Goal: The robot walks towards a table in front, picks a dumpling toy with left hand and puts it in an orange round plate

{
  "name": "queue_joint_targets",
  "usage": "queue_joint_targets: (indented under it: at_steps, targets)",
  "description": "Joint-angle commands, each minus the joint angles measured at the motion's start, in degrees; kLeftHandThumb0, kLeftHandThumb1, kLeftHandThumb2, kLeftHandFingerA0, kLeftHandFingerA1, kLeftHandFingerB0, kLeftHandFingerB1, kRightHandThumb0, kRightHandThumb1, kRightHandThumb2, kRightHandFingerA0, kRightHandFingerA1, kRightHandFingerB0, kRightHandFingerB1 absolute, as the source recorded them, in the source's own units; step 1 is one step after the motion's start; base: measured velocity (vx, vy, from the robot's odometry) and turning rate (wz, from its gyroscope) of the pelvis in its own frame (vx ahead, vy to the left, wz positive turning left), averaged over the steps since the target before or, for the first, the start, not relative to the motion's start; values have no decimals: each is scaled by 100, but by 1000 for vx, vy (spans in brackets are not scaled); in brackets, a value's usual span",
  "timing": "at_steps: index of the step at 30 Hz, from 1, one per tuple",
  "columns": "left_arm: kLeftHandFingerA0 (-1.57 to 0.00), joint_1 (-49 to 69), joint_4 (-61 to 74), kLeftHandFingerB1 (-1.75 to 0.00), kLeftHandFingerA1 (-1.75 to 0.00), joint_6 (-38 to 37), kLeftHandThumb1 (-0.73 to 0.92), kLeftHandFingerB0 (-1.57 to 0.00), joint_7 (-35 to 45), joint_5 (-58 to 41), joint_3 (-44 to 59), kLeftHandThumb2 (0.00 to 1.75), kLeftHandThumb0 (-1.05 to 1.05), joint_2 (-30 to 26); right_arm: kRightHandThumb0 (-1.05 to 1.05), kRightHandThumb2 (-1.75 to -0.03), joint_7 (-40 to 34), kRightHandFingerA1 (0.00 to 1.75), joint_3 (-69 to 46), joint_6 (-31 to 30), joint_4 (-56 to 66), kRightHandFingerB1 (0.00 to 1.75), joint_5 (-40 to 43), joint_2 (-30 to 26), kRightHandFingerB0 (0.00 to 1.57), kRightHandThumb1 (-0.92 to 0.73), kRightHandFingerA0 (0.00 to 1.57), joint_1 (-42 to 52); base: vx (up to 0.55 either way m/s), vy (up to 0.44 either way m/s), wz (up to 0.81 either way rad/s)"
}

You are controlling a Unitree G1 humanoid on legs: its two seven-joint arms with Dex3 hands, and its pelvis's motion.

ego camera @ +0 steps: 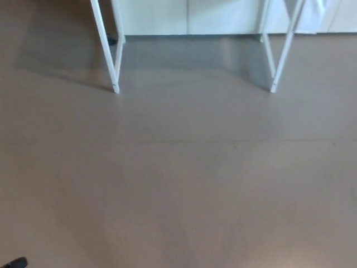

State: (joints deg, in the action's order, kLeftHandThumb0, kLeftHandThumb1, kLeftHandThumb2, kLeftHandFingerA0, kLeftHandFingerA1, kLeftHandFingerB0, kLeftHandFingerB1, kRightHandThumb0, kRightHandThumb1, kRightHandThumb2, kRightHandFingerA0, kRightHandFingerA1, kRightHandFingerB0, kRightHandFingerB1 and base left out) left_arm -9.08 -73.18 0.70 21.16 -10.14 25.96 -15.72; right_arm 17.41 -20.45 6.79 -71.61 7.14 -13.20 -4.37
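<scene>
Neither the dumpling toy nor the orange plate shows in the head view. Of the table only the white legs are in view at the top: a left pair (109, 53) and a right pair (280, 56); the tabletop is cut off above the picture. A small black tip (14, 262) pokes in at the bottom left corner, apparently part of my left hand, too little of it to read. My right hand is out of the picture.
Plain grey-brown floor (178, 184) fills most of the view between me and the table legs. A white wall or cabinet base (189, 17) runs behind the legs, with the table's shadow on the floor beneath.
</scene>
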Motion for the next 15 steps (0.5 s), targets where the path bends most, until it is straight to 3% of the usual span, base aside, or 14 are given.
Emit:
queue_joint_targets:
  at_steps: [1, 4, 5, 7, 8, 11, 12, 13, 15]
  targets:
    - [-33, 49, -37, -54, -70, -111, 65, -28, -112, -53, -27, 58, 8, -124, -9, -58, -132, 82, 93, 143, -32, 54, -9, -7, 25, -49, 51, 11, 310, -181, -1]
    - [-34, 51, -40, -54, -71, -116, 65, -28, -132, -61, -30, 58, 9, -128, -9, -58, -47, 81, 46, 111, -35, 55, 93, 6, 25, -49, 51, 1, 336, -108, -2]
    - [-34, 58, -37, -59, -67, -140, 43, -24, -133, -50, -42, 92, 7, -128, -9, -58, -53, 87, 61, 125, -40, 56, 81, 4, 25, -48, 54, -6, 366, -22, -15]
    - [-34, 66, -33, -59, -67, -167, 43, -24, -133, -38, -58, 92, 7, -128, -9, -58, -59, 87, 77, 141, -47, 56, 67, 0, 25, -48, 54, -12, 375, 91, -26]
    - [-34, 78, -31, -55, -71, -181, 62, -31, -148, -23, -74, 58, 8, -129, -11, -57, -96, 90, 111, 161, -48, 55, 28, -4, 26, -46, 59, -4, 367, 151, -14]
    - [-33, 102, -32, -54, -71, -226, 62, -31, -166, 6, -118, 58, 8, -132, -9, -57, -127, 79, 141, 157, -48, 55, 12, -5, 25, -49, 45, 3, 443, 212, -1]
    - [-36, 133, -32, -60, -68, -256, 42, -26, -183, 20, -143, 91, 6, -127, -4, -60, -112, 78, 84, 139, -59, 56, 88, 13, 26, -49, 44, 9, 538, 247, -58]
    - [-33, 164, -39, -59, -67, -278, 44, -24, -191, 26, -159, 92, 7, -125, -6, -59, -133, 84, 102, 161, -69, 56, 70, 15, 25, -50, 52, 25, 556, 299, -46]
    - [-33, 188, -48, -59, -67, -299, 44, -24, -191, 25, -174, 92, 7, -128, -6, -59, -161, 84, 150, 191, -75, 56, 14, 10, 25, -50, 52, 42, 474, 352, -11]
